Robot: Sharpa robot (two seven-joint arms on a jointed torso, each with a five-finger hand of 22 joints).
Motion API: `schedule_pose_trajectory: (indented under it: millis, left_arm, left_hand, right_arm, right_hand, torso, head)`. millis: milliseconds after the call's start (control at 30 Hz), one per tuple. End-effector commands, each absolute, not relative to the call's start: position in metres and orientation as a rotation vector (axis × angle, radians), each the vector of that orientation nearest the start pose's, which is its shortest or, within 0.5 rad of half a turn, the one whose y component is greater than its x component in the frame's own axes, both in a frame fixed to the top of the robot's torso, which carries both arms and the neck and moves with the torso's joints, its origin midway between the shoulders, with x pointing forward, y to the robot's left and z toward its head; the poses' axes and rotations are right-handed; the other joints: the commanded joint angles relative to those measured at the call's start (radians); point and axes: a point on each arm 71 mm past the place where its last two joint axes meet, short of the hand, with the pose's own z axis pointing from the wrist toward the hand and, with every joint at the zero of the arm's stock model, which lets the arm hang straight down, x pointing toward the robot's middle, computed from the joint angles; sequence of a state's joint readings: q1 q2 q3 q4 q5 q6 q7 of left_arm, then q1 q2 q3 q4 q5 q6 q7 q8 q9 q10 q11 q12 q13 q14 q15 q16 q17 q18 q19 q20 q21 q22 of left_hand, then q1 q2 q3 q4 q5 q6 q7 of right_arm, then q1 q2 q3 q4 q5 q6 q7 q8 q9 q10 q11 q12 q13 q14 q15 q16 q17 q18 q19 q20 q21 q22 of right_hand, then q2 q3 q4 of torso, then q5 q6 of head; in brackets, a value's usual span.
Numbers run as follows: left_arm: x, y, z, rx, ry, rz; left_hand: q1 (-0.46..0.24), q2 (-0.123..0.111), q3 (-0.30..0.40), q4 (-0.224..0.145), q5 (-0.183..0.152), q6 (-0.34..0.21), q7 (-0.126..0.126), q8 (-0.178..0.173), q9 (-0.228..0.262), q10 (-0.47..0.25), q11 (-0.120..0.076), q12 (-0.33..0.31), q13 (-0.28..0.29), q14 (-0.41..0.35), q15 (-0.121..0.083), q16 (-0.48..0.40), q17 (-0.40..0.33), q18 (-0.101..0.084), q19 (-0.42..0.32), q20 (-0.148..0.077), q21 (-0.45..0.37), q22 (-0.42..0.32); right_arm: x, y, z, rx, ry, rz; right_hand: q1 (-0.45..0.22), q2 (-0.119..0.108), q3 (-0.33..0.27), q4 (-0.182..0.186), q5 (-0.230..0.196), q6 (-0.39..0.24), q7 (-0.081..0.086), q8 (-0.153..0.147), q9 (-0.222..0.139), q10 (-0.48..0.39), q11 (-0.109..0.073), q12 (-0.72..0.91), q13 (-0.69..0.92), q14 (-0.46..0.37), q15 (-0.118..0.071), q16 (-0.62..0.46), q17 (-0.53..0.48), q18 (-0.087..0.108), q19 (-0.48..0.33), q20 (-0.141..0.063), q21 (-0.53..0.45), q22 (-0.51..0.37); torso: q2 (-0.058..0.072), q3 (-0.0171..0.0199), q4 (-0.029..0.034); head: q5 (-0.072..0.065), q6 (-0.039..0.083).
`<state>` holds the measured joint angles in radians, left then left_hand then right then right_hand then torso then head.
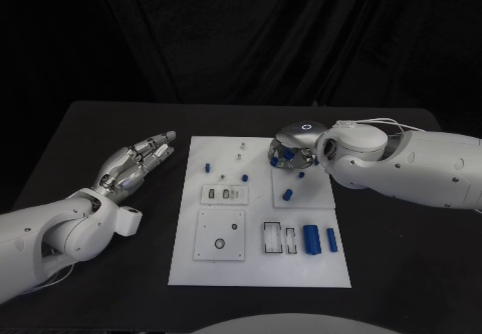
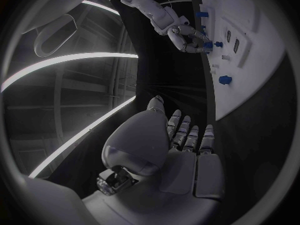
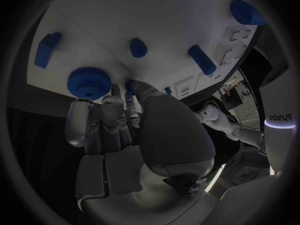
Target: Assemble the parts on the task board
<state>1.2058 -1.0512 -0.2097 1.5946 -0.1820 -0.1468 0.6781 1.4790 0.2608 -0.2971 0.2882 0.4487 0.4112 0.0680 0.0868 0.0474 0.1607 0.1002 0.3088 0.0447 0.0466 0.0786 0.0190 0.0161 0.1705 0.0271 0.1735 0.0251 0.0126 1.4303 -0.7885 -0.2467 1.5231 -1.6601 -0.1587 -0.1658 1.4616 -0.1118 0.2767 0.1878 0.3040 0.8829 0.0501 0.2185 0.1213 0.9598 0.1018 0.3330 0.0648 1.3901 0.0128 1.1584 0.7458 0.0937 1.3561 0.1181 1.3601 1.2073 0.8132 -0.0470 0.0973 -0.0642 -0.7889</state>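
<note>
A: Nearest in the head view, bottom of the task board [image 1: 259,275]: two blue cylinders [image 1: 320,239] lying flat beside a slotted holder [image 1: 273,236], on the white board. Agree?

B: Yes. Further up, my right robot hand [image 1: 289,154] sits over the board's upper right block, fingers curled down around a blue part [image 1: 277,161]. Whether it grips or just touches, I cannot tell.

A: Left robot hand [image 1: 136,163]?

B: Off the board, resting over the tabletop, fingers straight and apart, holding nothing.

A: Left wrist view?

B: Same: left palm flat and empty, fingers [image 2: 190,137] stretched out. Right robot hand [image 2: 187,37] in the distance at the board edge, near small blue pegs [image 2: 225,79].

A: Right wrist view?

B: Fingertips [image 3: 115,105] pressed close under a blue gear [image 3: 89,82] on the board. Most other blue pieces [image 3: 201,59] well apart from it.

A: Step?

B: I'd judge I'm picking up the small blue part beside that gear; early on, most parts loose. Next move needs a firm hold and straight alignment over its place.

A: Room?

B: Black curtain behind, dark matte tabletop.
</note>
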Motion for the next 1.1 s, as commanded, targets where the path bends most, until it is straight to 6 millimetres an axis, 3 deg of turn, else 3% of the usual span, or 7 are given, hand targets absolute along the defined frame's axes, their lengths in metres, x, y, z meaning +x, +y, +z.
schedule_pose_trajectory:
  millis: [33,233,300,400,533,733,1100]
  left_arm:
    - [0.436,0.279,-0.193,-0.703,1.245,-1.742]
    - [0.437,0.279,-0.193,-0.706,1.251,-1.742]
    - [0.437,0.279,-0.194,-0.707,1.252,-1.742]
    - [0.437,0.28,-0.194,-0.708,1.253,-1.741]
    - [0.437,0.281,-0.193,-0.708,1.252,-1.739]
    - [0.436,0.284,-0.193,-0.71,1.251,-1.732]
    - [0.437,0.282,-0.194,-0.71,1.255,-1.736]
  left_hand:
    - [0.011,0.001,0.005,0.0,0.006,-0.002,-0.002,0.003,0.0,-0.002,0.006,-0.003,-0.001,0.001,0.008,-0.003,-0.002,-0.007,-0.004,0.004,-0.005,-0.001]
    - [0.015,0.001,0.008,0.0,0.012,0.0,0.0,0.003,0.0,-0.003,0.008,-0.003,-0.001,0.001,0.01,-0.003,-0.001,-0.007,-0.003,0.007,-0.004,-0.001]
    - [0.016,0.001,0.008,0.0,0.013,0.001,0.001,0.004,0.0,-0.004,0.009,-0.003,-0.001,0.001,0.011,-0.003,-0.001,-0.007,-0.003,0.008,-0.004,-0.001]
    - [0.018,0.001,0.009,-0.001,0.015,0.003,0.002,0.004,0.001,-0.004,0.009,-0.003,-0.001,0.001,0.012,-0.003,-0.001,-0.007,-0.003,0.009,-0.003,0.0]
    - [0.02,0.001,0.011,-0.001,0.018,0.005,0.003,0.005,0.001,-0.005,0.009,-0.004,-0.001,0.001,0.012,-0.003,-0.001,-0.007,-0.003,0.01,-0.003,0.0]
    - [0.021,0.001,0.011,-0.001,0.019,0.006,0.003,0.005,0.001,-0.005,0.009,-0.004,-0.001,0.0,0.012,-0.003,-0.002,-0.006,-0.002,0.011,-0.003,0.0]
    - [0.023,0.001,0.012,-0.001,0.021,0.005,0.003,0.005,0.001,-0.007,0.009,-0.005,-0.002,-0.001,0.011,-0.004,-0.002,-0.006,-0.003,0.011,-0.003,0.0]
  right_arm:
    - [0.494,-0.173,-0.157,-0.567,1.634,0.46]
    - [0.494,-0.169,-0.16,-0.573,1.615,0.486]
    - [0.494,-0.169,-0.159,-0.573,1.6,0.497]
    - [0.493,-0.168,-0.157,-0.567,1.565,0.518]
    - [0.491,-0.169,-0.152,-0.555,1.526,0.535]
    - [0.493,-0.163,-0.137,-0.551,1.484,0.535]
    - [0.51,-0.142,-0.128,-0.58,1.476,0.51]
  right_hand:
    - [0.001,0.01,0.015,0.004,-0.009,0.027,0.0,-0.001,0.007,0.032,-0.007,-0.005,0.001,-0.004,-0.001,0.002,0.002,-0.011,-0.002,0.003,0.002,0.002]
    - [0.02,0.018,0.044,-0.006,-0.019,0.084,0.013,0.013,0.025,0.109,-0.029,-0.022,0.001,0.005,-0.018,0.011,0.022,-0.014,0.008,-0.012,0.01,0.02]
    - [0.029,0.023,0.052,-0.015,-0.018,0.119,0.031,0.028,0.04,0.154,-0.042,-0.028,0.003,0.012,-0.029,0.016,0.034,-0.015,0.014,-0.022,0.014,0.03]
    - [0.041,0.027,0.057,-0.029,-0.01,0.152,0.043,0.044,0.057,0.192,-0.054,-0.036,0.003,0.022,-0.04,0.022,0.05,-0.018,0.021,-0.032,0.02,0.042]
    - [0.042,0.027,0.055,-0.037,-0.001,0.177,0.053,0.058,0.075,0.211,-0.057,-0.053,0.001,0.026,-0.043,0.022,0.055,-0.019,0.025,-0.037,0.023,0.048]
    - [0.033,0.024,0.045,-0.041,0.0,0.196,0.046,0.077,0.105,0.238,-0.061,-0.076,0.001,0.037,-0.047,0.031,0.077,-0.023,0.036,-0.041,0.031,0.067]
    - [0.029,0.024,0.044,-0.042,0.005,0.191,0.044,0.078,0.116,0.242,-0.061,-0.091,0.0,0.045,-0.048,0.041,0.098,-0.026,0.044,-0.042,0.039,0.08]
  torso:
    - [0.0,-0.0002,-0.0015]
    - [0.001,-0.002,0.0007]
    - [0.001,-0.0015,-0.0006]
    - [0.002,-0.0008,-0.0018]
    - [0.001,-0.001,-0.002]
    - [0.002,-0.0004,-0.0008]
    - [0.003,-0.0017,-0.0002]
  head:
    - [0.001,-0.001]
    - [0.0,0.002]
    - [0.002,0.004]
    - [0.005,0.005]
    - [0.008,0.008]
    - [0.008,0.01]
    - [0.01,0.011]
